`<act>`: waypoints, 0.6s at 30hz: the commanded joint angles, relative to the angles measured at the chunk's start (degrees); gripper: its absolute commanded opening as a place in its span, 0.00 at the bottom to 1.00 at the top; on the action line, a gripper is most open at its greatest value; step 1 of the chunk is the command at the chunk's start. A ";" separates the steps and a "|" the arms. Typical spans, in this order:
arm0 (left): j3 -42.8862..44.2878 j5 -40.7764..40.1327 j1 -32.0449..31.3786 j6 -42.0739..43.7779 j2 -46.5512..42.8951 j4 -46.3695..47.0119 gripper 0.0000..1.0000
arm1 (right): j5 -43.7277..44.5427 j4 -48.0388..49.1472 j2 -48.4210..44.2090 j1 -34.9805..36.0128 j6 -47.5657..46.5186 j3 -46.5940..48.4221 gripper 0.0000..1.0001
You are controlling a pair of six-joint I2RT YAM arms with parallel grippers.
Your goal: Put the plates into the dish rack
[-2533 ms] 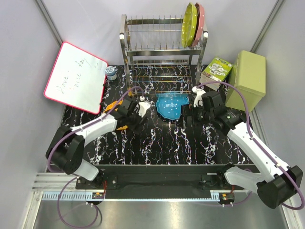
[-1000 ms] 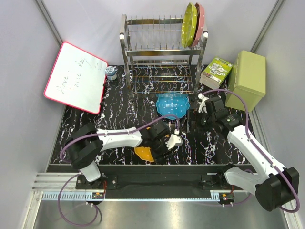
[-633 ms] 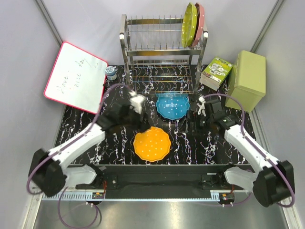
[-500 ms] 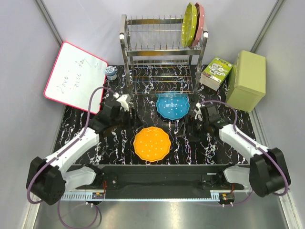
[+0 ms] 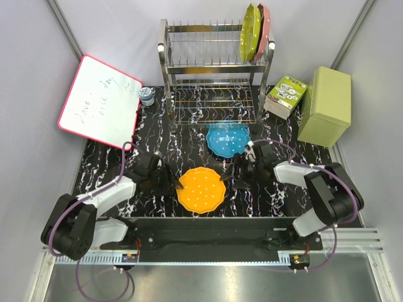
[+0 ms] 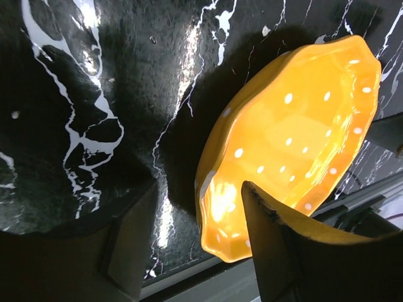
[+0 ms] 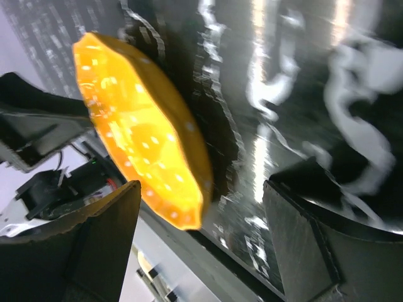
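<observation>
The orange plate lies flat on the black marbled table near the front middle. My left gripper is low at its left edge, open, with the plate's rim between its fingers. My right gripper is low at the plate's right side, open and empty, with the plate just ahead of it. The blue plate lies flat in front of the dish rack. The yellow-green plate and the pink plate stand upright in the rack's top tier at its right end.
A red-framed whiteboard leans at the back left, with a small jar beside it. A green booklet and a pale green box stand at the back right. The table's front edge is just in front of the orange plate.
My left arm carried the orange plate from the left to the front middle and let it go. Both grippers have since dropped low to either side of it.
</observation>
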 commanded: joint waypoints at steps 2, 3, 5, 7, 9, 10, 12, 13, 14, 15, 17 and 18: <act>-0.66 5.51 0.21 -4.56 3.35 7.41 0.50 | -0.30 9.33 6.82 4.81 4.93 1.97 0.85; -0.48 5.87 0.12 -5.17 4.84 7.51 0.46 | -0.65 9.34 7.45 6.29 5.37 1.97 0.85; -0.48 6.92 0.12 -7.37 6.61 7.68 0.38 | -1.00 9.07 8.59 7.01 7.30 1.27 0.85; -0.57 7.63 -0.40 -8.51 8.54 9.52 0.31 | -0.74 9.68 8.77 7.27 8.44 0.22 0.85; -0.66 8.42 -0.75 -9.05 10.12 10.84 0.24 | -0.65 10.39 9.30 7.19 8.80 -0.49 0.85; -0.57 8.34 -0.84 -10.01 10.65 11.46 0.21 | -0.91 10.74 9.74 7.36 9.24 -0.66 0.85; -0.48 8.86 -1.10 -10.45 11.79 12.69 0.16 | -1.70 11.88 11.31 7.62 9.51 -0.40 0.84; -0.40 8.77 -1.19 -10.89 12.15 13.04 0.15 | -2.49 12.06 12.54 7.97 9.59 0.03 0.84; -0.13 8.95 -1.19 -11.24 12.50 13.05 0.15 | -3.02 12.76 13.25 8.24 9.77 0.73 0.82; -0.04 9.12 -1.46 -11.42 13.11 13.39 0.14 | -3.81 13.90 13.95 8.33 10.38 1.09 0.80; 0.22 9.48 -1.81 -11.60 13.56 14.01 0.13 | -5.14 15.92 15.54 9.37 11.61 2.40 0.79; 0.31 9.48 -2.07 -11.68 13.82 14.10 0.13 | -5.22 16.19 15.71 9.56 11.61 2.93 0.77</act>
